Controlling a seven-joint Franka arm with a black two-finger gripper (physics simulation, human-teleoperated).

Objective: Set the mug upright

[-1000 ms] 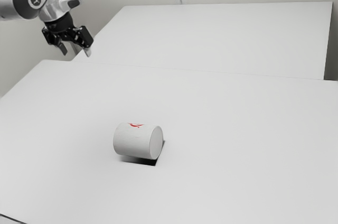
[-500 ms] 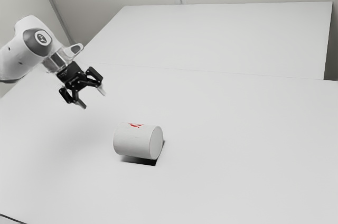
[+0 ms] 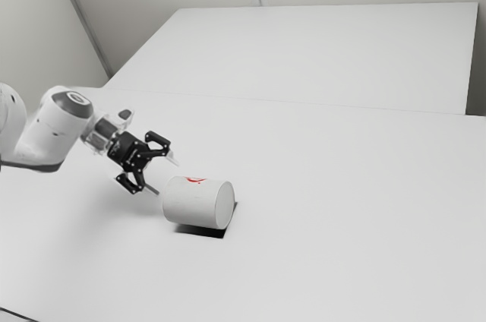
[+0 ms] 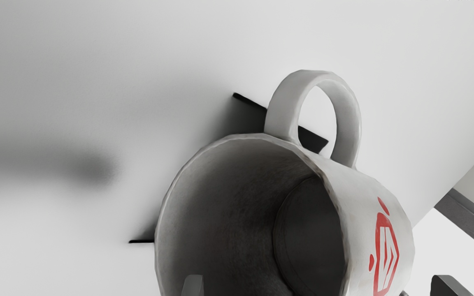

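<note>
White arm (image 3: pixel 59 124) entering from the exterior view's left; black pincer (image 3: pixel 168 178), fingers parted, at the leftward end of a white mug (image 3: pixel 194 204). The mug lies sideways on the pale worktop (image 3: pixel 342 223), base rightward, red mark (image 3: pixel 195 180) on top, dark shadow (image 3: pixel 201 231) below.

Operator: Identify all legible markings.
Technician: No letters or numbers can be read. The outer wall of the mug (image 4: pixel 358 201) bears a red emblem (image 4: pixel 386 260): an angular outline enclosing short strokes, with separate red spots beside it.
Operator: Other markings?
Technician: A round badge (image 3: pixel 77 98) on the arm (image 3: pixel 53 131), at the exterior view's left. Its content is too small to read.
</note>
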